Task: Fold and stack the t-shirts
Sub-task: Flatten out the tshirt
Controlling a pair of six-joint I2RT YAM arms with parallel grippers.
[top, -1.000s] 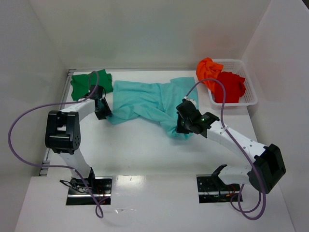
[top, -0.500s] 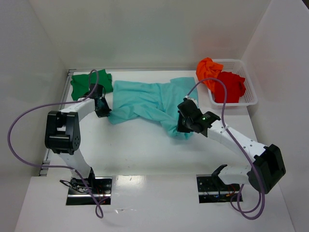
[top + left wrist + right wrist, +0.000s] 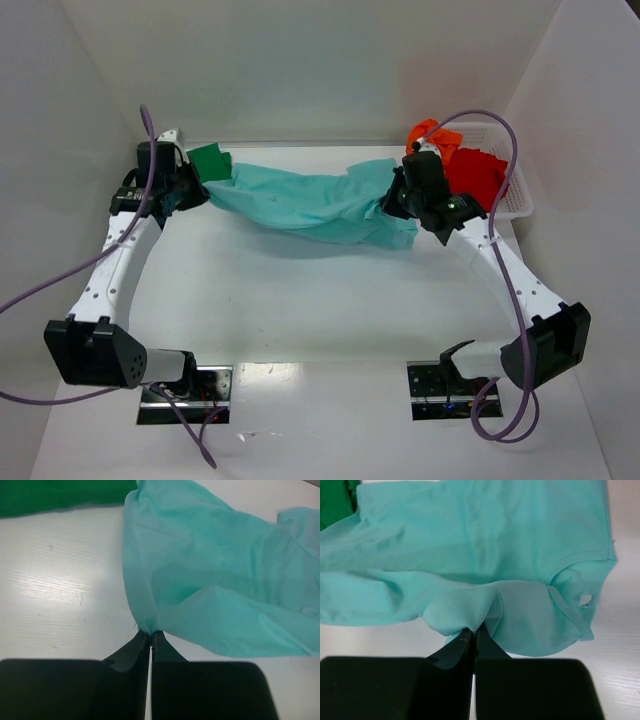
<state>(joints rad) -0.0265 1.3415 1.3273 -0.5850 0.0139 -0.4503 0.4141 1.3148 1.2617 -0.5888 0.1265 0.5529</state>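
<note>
1. Left gripper (image 3: 150,633): jaws shut tight, pinching the teal shirt's left edge at the far left. The green shirt (image 3: 211,159) lies just beyond it.
2. Teal shirt (image 3: 310,200): strung between both grippers and sagging in the middle. The shadow beneath suggests it hangs off the table.
3. Right gripper (image 3: 472,631): jaws clamped on bunched teal cloth, just left of the basket (image 3: 517,206).
4. The basket holds the orange shirt (image 3: 425,132) and red shirt (image 3: 480,175), both crumpled.
5. Step, as judged: spreading the teal shirt before folding. Next, lower both ends evenly under tension, clear of the green shirt.

Bright, even light; soft shadows
</note>
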